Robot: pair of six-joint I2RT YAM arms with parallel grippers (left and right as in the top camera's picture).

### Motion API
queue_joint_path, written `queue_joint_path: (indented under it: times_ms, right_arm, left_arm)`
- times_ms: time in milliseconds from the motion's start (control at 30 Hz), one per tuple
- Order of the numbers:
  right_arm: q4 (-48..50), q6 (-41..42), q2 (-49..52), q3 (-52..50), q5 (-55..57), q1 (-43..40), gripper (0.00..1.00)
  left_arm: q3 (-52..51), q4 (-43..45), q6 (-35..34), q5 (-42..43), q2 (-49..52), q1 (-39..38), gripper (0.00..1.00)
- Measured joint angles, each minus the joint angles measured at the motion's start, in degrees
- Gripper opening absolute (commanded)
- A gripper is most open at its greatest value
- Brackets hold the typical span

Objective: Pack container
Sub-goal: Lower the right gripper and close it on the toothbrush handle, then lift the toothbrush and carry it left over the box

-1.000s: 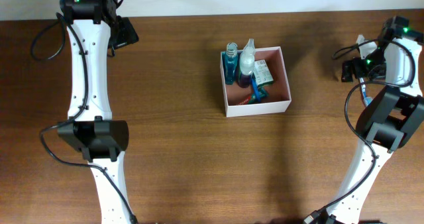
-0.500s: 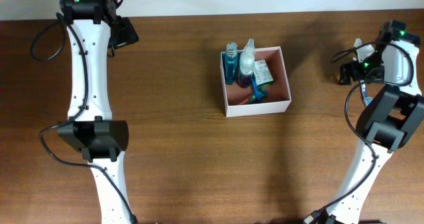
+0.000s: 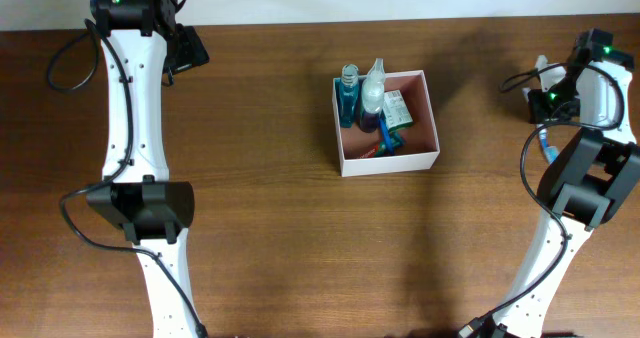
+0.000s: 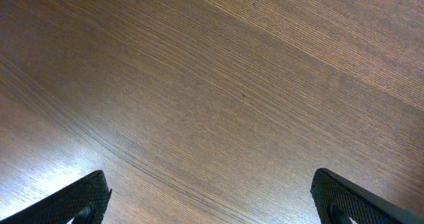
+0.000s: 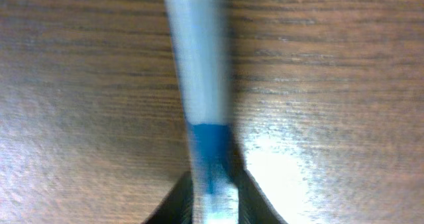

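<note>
While the overhead view takes in the whole table (image 3: 300,228), the container (image 3: 390,162) sits near its middle, between the two arms. It is well off to the right of the left gripper (image 3: 188,50) and well off to the left of the right gripper (image 3: 541,96). Neither gripper touches it. Inside, on the side nearer the left gripper, stand a blue bottle (image 3: 348,93) and a clear spray bottle (image 3: 373,86). A green-and-white packet (image 3: 398,108) lies on the side nearer the right gripper. Both grippers are up near the far edge of the table.

Left wrist view: the left gripper (image 4: 209,187) has its fingers (image 4: 79,197) spread wide, one in each lower corner. Only bare wood grain lies between and ahead of them. Nothing is held. The container is out of this view.

Right wrist view: blurred. The right gripper (image 5: 212,197) has its dark fingers drawn in close on a slim pale tube (image 5: 195,65) with a blue band. The tube runs straight ahead from the fingertips over the wood. The grip sits near the middle. The container is not in this view.
</note>
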Motion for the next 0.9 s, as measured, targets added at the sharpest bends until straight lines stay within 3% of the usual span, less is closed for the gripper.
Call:
queue_joint_path:
  times_ms: [67, 500, 800, 900]
  right_arm:
    - [0.09, 0.70, 0.00, 0.00, 0.13, 0.00, 0.04]
    - [-6.05, 5.88, 0.26, 1.92, -0.98, 0.00, 0.04]
    - [-27.34, 13.70, 0.98, 23.45, -5.20, 1.81, 0.03]
    - [-30.34, 16.13, 0.96, 31.12, -7.41, 4.02, 0.04]
  left_arm:
    - [0.00, 0.00, 0.00, 0.00, 0.00, 0.00, 0.99]
    - [0.00, 0.00, 0.00, 0.00, 0.00, 0.00, 0.99]
    - [0.00, 0.00, 0.00, 0.00, 0.00, 0.00, 0.99]
    - [0.00, 0.00, 0.00, 0.00, 0.00, 0.00, 0.99]
